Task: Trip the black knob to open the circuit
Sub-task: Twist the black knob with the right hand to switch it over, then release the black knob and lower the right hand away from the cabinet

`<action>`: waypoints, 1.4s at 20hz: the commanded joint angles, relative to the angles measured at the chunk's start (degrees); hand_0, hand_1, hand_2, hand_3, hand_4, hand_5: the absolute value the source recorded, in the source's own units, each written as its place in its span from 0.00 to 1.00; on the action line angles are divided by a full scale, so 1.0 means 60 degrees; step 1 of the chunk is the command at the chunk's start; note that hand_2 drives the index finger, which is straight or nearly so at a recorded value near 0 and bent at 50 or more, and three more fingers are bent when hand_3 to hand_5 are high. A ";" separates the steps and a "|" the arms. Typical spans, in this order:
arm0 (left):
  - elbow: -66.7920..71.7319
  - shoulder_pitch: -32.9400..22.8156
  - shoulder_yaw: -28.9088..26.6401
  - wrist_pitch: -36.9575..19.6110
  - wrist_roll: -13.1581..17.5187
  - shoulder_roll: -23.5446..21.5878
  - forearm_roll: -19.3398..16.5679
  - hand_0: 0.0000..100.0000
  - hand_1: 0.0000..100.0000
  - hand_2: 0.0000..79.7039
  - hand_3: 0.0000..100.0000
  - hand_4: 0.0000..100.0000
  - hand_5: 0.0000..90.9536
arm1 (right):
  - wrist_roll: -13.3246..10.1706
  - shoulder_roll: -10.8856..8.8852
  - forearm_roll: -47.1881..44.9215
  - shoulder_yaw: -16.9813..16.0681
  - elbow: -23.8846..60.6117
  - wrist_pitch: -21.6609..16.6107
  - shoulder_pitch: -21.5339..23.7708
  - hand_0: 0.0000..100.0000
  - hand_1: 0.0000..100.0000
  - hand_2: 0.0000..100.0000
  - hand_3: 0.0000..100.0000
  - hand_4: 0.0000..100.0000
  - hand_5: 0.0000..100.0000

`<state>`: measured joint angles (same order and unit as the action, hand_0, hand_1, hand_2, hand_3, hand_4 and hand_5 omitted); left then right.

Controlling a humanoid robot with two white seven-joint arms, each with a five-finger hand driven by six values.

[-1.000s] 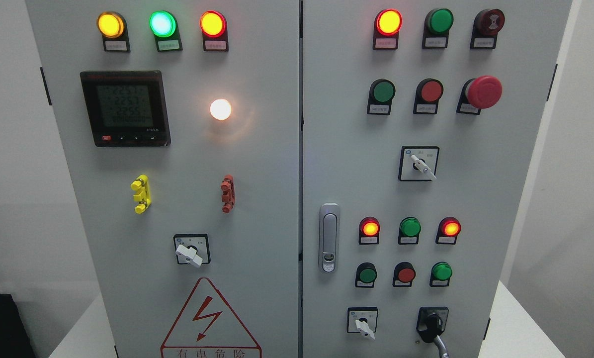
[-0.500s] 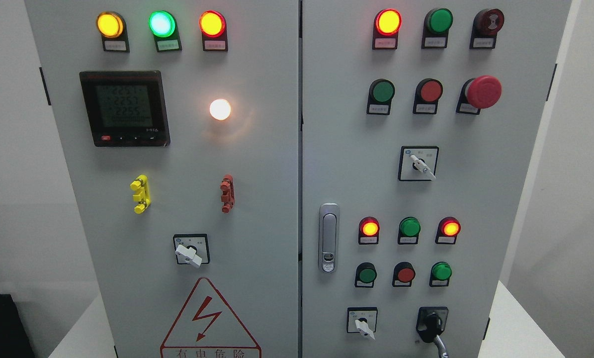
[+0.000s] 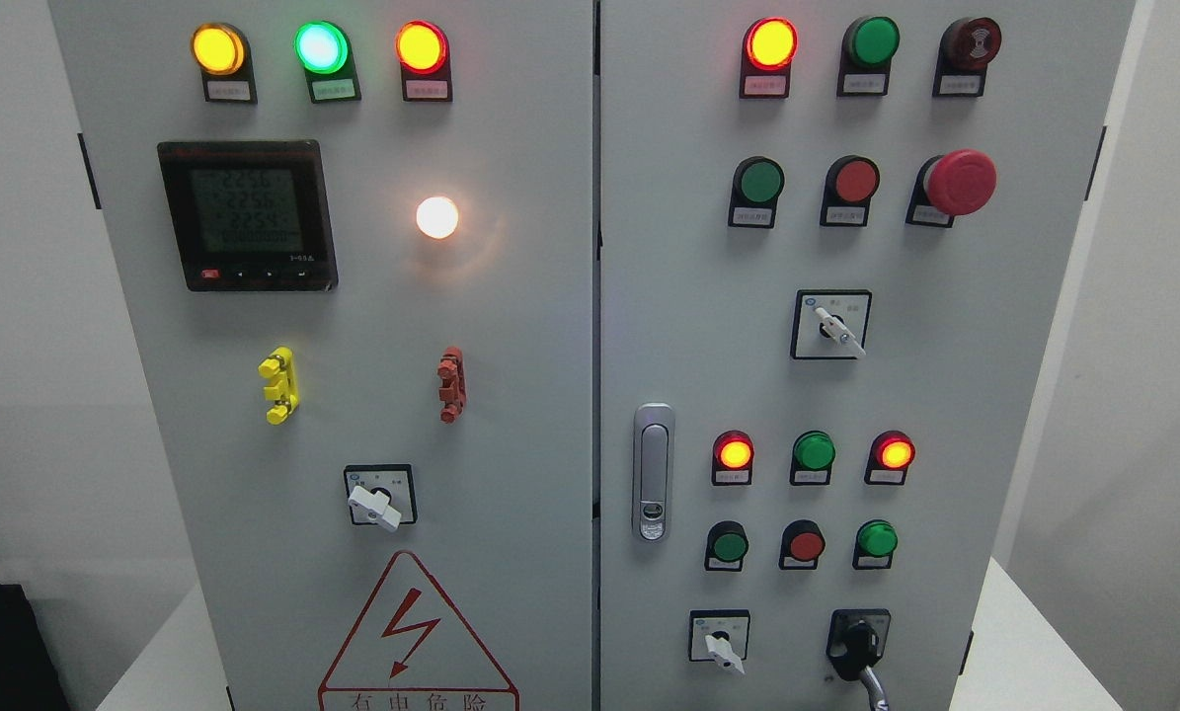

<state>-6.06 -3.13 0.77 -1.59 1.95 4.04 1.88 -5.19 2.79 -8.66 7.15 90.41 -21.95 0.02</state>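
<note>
The black knob (image 3: 857, 644) sits at the lower right of the grey control cabinet (image 3: 511, 296), on a black square plate, with its handle pointing down and to the right. A white rotary switch (image 3: 720, 647) is just to its left. Neither of my hands shows anywhere in the head view.
The right door carries lit red lamps (image 3: 734, 452), green and red buttons, a red emergency stop (image 3: 960, 182), another white selector (image 3: 834, 327) and a silver door latch (image 3: 654, 472). The left door holds a meter (image 3: 248, 214), a white lamp (image 3: 437, 217) and a white selector (image 3: 376, 504).
The digits on the meter have changed. Nothing else has visibly moved.
</note>
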 commanded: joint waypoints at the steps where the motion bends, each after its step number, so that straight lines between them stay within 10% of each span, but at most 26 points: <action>1: -0.0001 0.0023 -0.0012 -0.0014 -0.0002 0.0015 0.0023 0.12 0.39 0.00 0.00 0.00 0.00 | 0.0294 0.0062 0.0066 0.0464 0.0518 -0.0165 -0.0296 0.90 0.81 0.00 1.00 0.95 0.93; 28: -0.0001 0.0023 -0.0012 -0.0014 -0.0002 0.0015 0.0023 0.12 0.39 0.00 0.00 0.00 0.00 | 0.0294 0.0077 0.0066 0.0465 0.0518 -0.0151 -0.0296 0.91 0.81 0.00 1.00 0.95 0.92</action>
<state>-6.06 -3.13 0.77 -1.59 1.95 4.04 1.88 -5.28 2.80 -8.78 7.38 90.38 -21.84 -0.19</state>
